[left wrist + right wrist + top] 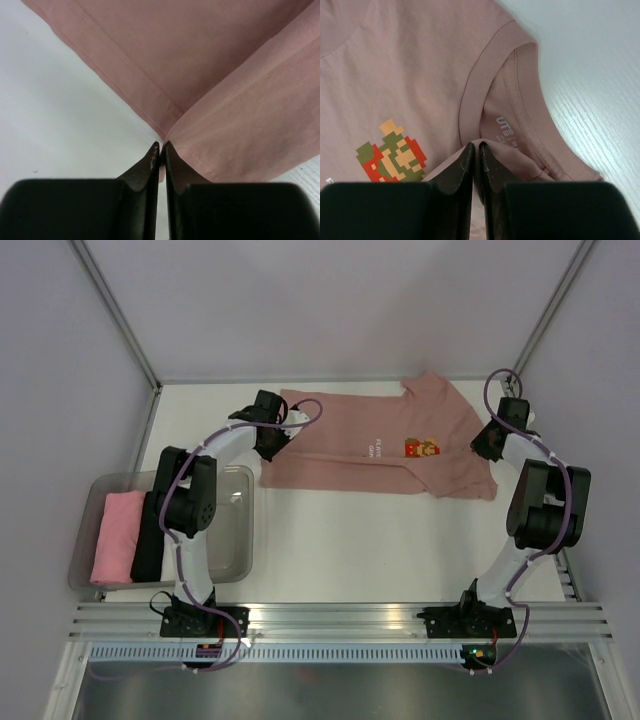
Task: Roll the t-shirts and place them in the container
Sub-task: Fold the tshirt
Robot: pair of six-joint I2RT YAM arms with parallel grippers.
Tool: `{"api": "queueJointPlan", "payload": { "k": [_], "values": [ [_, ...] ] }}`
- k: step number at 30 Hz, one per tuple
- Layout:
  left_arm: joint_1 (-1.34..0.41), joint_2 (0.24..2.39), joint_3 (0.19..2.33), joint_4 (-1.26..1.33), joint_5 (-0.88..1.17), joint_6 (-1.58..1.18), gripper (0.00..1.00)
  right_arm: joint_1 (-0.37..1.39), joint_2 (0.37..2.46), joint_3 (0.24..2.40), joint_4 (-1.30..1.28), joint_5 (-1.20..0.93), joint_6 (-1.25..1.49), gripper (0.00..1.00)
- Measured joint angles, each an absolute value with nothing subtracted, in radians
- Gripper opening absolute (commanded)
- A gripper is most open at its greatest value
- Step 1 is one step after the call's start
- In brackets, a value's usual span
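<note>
**Inspector:** Where is the t-shirt point(375, 445) found?

**Recorder:** It is found laid flat across the far part of the white table point(380, 540), stretched sideways between the two arms. The hem end is turned to the left and the neck end to the right. The pixel-figure print point(395, 155) is seen face up near the collar point(472, 95).

**Inspector:** How is the left gripper point(160, 146) recorded?

**Recorder:** It is recorded low at the hem edge, where two layers of cloth meet. The jaws are drawn almost together, and a thin strip of pink cloth is seen clamped between them.

**Inspector:** And the right gripper point(476, 146)?

**Recorder:** It is noted at the neck opening, just below the printed label point(506, 125). The jaws are pressed nearly closed on a raised pinch of the cloth.

**Inspector:** What else is noted?

**Recorder:** A clear bin point(235, 530) is noted at the table's left edge, beside the left arm. A bright pink roll point(117, 537) and a black item point(150, 535) are held in it, side by side.
</note>
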State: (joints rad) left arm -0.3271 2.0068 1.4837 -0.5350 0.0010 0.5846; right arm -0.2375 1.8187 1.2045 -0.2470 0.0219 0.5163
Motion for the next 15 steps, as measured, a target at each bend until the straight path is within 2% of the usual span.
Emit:
{"api": "queueJointPlan", "payload": {
  "k": [1, 2, 4, 5, 12, 15],
  "values": [
    [-0.327, 2.012, 1.490, -0.535, -0.001, 0.585, 0.20, -0.237, 1.827, 1.209, -0.247, 0.023, 0.513, 0.27],
    [-0.326, 2.017, 1.496, -0.536, -0.004, 0.585, 0.31, -0.237, 1.834, 1.214, -0.247, 0.025, 0.508, 0.41],
    [-0.325, 2.031, 1.513, -0.536, -0.018, 0.583, 0.42, -0.237, 1.849, 1.227, -0.253, 0.030, 0.497, 0.48],
    [-0.325, 2.037, 1.522, -0.537, -0.028, 0.580, 0.52, -0.237, 1.860, 1.240, -0.263, 0.038, 0.486, 0.52],
    [-0.321, 2.042, 1.566, -0.531, -0.087, 0.562, 0.54, -0.244, 1.891, 1.369, -0.383, 0.132, 0.442, 0.54],
    [-0.320, 1.981, 1.529, -0.525, -0.044, 0.566, 0.54, -0.260, 1.856, 1.372, -0.428, 0.160, 0.435, 0.50]
  ]
}}
